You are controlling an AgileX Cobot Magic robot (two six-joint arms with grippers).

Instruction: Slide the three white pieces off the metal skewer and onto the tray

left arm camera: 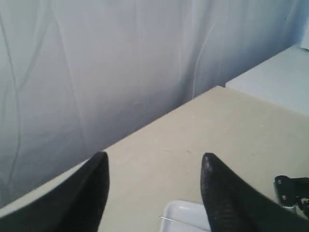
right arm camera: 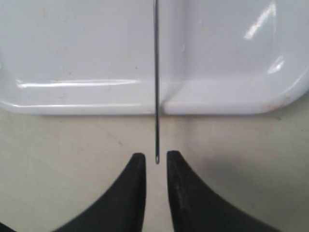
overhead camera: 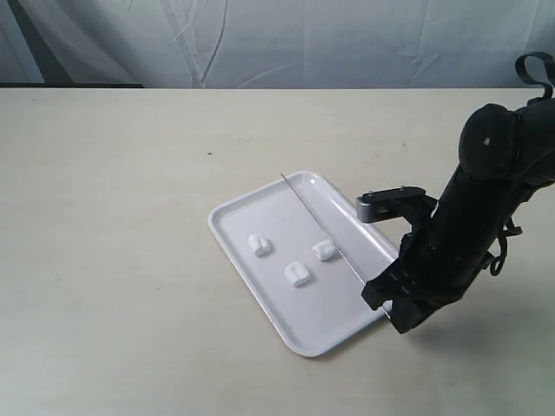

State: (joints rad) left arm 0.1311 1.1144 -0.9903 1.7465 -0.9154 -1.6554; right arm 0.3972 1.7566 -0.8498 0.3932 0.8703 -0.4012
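Beige tabletop; glossy tray, 3 white pieces, thin skewer; left gripper, right gripper jaws apart.

Glossy, smooth white plastic look on the tray, with bright glints along its rim. Thin grey metal, smooth and faintly shiny, for the skewer. Matt, soft-looking white on the three pieces. Matt beige on the tabletop; creased pale cloth behind.

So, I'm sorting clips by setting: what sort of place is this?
Probably a robotics lab or test bench: a bare beige table, a pale fabric backdrop behind it, and a black robot arm beside a white tray.
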